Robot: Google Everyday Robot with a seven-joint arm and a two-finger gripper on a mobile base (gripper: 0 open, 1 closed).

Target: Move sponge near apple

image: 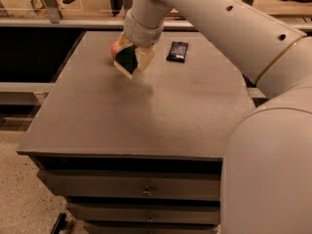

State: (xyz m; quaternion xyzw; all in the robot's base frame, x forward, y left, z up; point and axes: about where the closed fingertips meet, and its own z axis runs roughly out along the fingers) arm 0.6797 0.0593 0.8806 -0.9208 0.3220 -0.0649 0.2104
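Observation:
My gripper (pixel 130 58) hangs over the far left part of the grey table (pixel 146 116) and is shut on the sponge (pixel 126 60), whose dark green top and pale yellow edge show between the fingers. The sponge is held tilted a little above the table top. The red-orange apple (pixel 114 48) sits right behind the sponge at the far left; only its left edge shows, the rest is hidden by the gripper and sponge.
A small black rectangular packet (pixel 177 51) lies at the far middle of the table, right of the gripper. My white arm crosses the upper right of the view. Drawers are under the table's front edge. A counter with rails runs behind.

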